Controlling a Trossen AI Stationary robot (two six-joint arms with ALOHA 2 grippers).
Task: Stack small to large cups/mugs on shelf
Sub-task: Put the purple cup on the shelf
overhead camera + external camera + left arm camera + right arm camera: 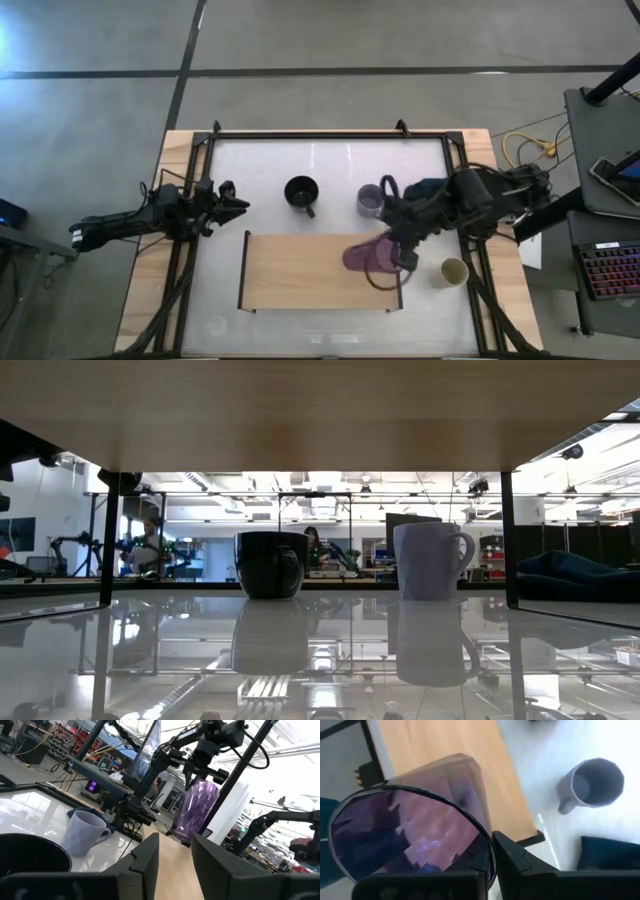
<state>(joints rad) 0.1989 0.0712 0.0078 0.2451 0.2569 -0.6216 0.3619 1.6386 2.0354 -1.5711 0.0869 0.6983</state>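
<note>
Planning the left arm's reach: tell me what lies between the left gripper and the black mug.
In the high view, only bare white tabletop lies between the left gripper and the black mug; the shelf sits nearer the front, off that line.

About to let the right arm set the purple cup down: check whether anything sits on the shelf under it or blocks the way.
Nothing visible does. The right gripper holds the purple cup over the shelf near its right end, and the board shows bare wood. The black mug and grey mug stand on the table behind the shelf; the cream cup stands off its right end.

black mug (27, 857) cut by frame edge | purple cup (410, 840) blurred
</note>
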